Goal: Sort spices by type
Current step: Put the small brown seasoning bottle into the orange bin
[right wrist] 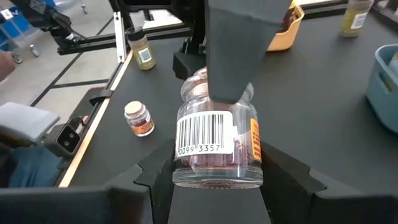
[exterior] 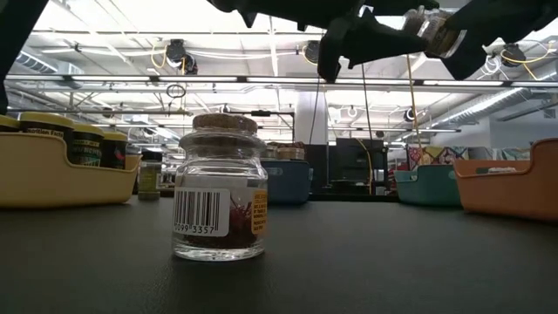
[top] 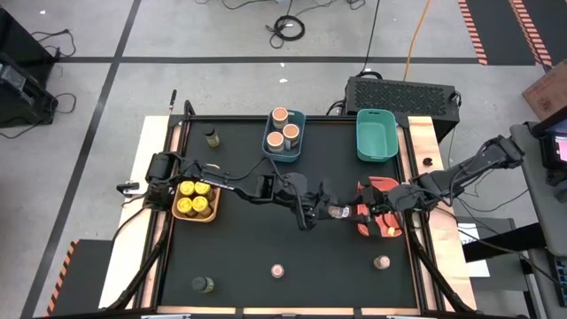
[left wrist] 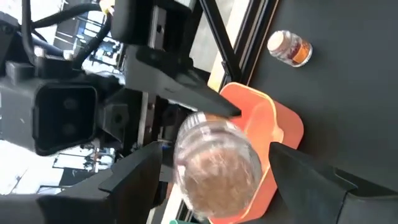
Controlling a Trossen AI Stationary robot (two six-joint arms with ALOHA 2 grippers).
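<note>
A small glass spice jar (top: 337, 213) with a cork top and a barcode label (right wrist: 200, 142) hangs in the air over the table's middle right, between my two grippers. My right gripper (right wrist: 217, 169) comes from the right and is shut on the jar. My left gripper (left wrist: 214, 149) comes from the left. Its open fingers stand on either side of the jar's cork end (left wrist: 217, 177), with gaps showing. In the low view the jar (exterior: 432, 26) is tilted, high above the table. An orange bin (top: 379, 188) lies below my right gripper. My right gripper pinches the base end of the jar's glass body (right wrist: 186, 171) between its two fingers. The fingers come slanting slightly down from the table's right and lie along the jar. The jar is lifted clear and lies tilted, with its cork end toward my left gripper.
A yellow bin (top: 215, 206) of yellow-lidded jars stands at the left. A blue bin (top: 299, 117) of peach-topped jars and a teal bin (top: 376, 135) stand at the far edge. Loose on the table are olive jars (top: 211, 136) (top: 203, 284) and small cork-topped jars (top: 277, 270) (top: 383, 262).
</note>
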